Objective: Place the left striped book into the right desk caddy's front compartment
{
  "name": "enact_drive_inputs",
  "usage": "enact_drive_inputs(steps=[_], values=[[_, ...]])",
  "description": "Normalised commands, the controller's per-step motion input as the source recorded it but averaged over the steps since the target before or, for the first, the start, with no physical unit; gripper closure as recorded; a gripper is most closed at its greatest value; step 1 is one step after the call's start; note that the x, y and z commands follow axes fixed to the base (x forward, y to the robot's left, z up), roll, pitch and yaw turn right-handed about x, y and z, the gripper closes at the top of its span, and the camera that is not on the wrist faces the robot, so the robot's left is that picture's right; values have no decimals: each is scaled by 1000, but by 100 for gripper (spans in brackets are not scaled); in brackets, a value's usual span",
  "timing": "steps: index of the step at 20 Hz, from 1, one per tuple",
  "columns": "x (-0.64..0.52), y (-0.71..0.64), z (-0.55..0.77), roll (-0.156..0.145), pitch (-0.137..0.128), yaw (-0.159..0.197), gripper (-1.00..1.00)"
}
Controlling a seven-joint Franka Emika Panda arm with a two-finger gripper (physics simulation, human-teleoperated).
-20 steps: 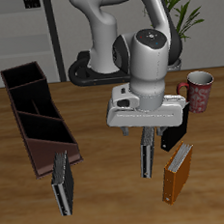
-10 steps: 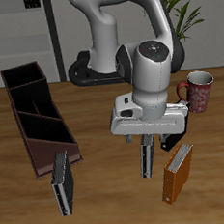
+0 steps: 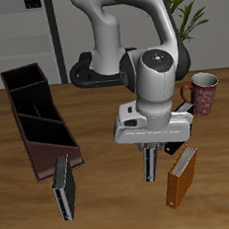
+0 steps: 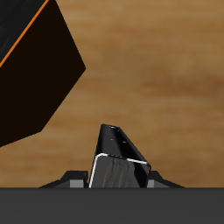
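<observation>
The left striped book [image 3: 151, 166] stands upright on the table, a thin hardback with fine grey-and-black stripes. My gripper [image 3: 149, 146] is right above it, jaws closed in on its top edge. In the wrist view the book's top edge [image 4: 117, 157] shows close up between the fingers. The right desk caddy [image 3: 38, 119] is a long maroon-brown box with three black compartments, well off to the side. The twin striped book [image 3: 62, 186] stands by the caddy's front end.
An orange book [image 3: 182, 177] stands close beside the left striped book, nearer the table's front edge; it also shows in the wrist view [image 4: 35, 79]. A plain black book [image 3: 180, 138] is partly hidden behind the gripper. A patterned mug [image 3: 203, 92] stands farther back.
The gripper has come down and shifted slightly sideways, settling over the top of the left striped book. The books and caddy have not moved.
</observation>
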Motion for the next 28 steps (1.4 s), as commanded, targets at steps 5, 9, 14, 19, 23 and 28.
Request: enact_drive_inputs(steps=[5, 9, 14, 19, 23, 28], values=[[122, -391, 300, -54, -38, 41, 100], [-196, -531, 780, -28, -101, 19, 100], [-360, -414, 808, 1, -105, 82, 100], [-517, -449, 757, 5, -55, 80, 100], [-529, -386, 555, -9, -55, 121, 100], [-571, -291, 497, 7, -41, 70, 100]])
